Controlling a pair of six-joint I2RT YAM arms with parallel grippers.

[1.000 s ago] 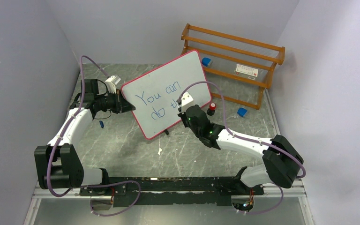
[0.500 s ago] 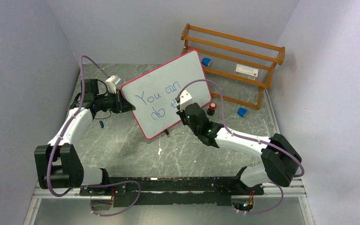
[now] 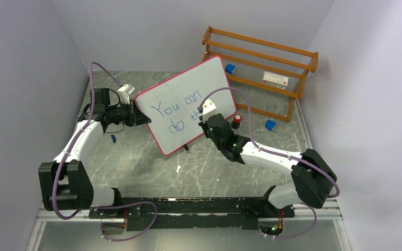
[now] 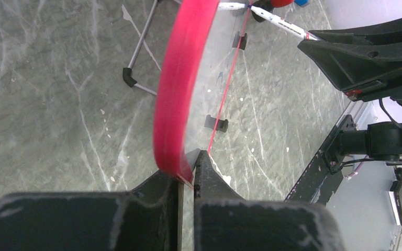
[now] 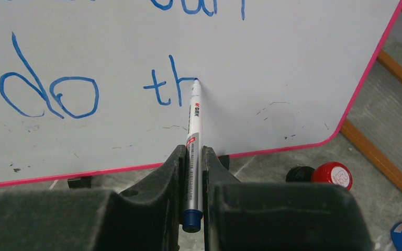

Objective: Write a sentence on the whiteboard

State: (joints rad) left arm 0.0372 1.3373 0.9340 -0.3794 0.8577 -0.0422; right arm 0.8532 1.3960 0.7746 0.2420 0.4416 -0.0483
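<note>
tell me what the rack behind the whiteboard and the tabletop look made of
The rack looks like wood with a smooth orange-brown varnish: slim rails and posts. The tabletop looks like grey-green marble with pale veins and a dull sheen, though it could be printed laminate.

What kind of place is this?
Likely a lab robot cell: plain walls box in a marbled tabletop, two arms sit bolted to a rail, with a whiteboard and wooden rack.

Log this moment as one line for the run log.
left gripper: shut on whiteboard edge | right gripper: shut on marker, tip at the h | sentence: reads "You can do th", unfinished
</note>
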